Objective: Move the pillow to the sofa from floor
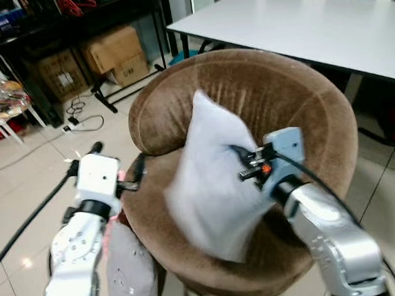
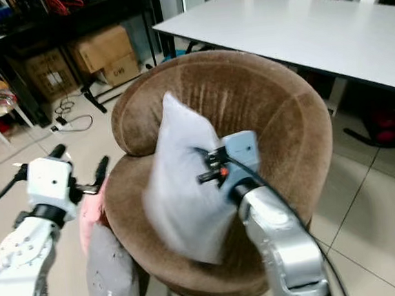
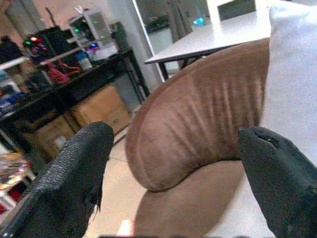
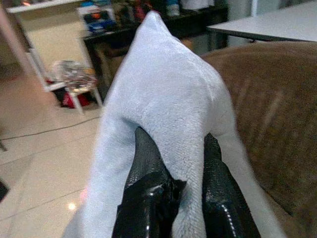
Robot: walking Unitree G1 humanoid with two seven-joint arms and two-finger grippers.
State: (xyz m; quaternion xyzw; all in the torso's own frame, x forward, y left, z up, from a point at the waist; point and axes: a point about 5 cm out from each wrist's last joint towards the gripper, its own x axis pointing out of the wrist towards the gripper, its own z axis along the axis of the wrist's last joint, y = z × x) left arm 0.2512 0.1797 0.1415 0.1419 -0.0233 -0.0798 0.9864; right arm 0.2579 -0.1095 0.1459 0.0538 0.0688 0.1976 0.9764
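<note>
Right gripper (image 4: 173,163) jaws pinching white pillow (image 1: 210,178) over brown sofa (image 1: 297,104), left gripper (image 3: 173,168) jaws apart, grey cushion (image 1: 129,275) beside.

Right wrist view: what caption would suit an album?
Right pincer pinching a white pillow beside the brown sofa.

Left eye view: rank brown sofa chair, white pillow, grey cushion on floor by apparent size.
1. Brown sofa chair
2. White pillow, pinched in the right pincer
3. Grey cushion, though cut off by the frame edge, so its full size is unsure.
</note>
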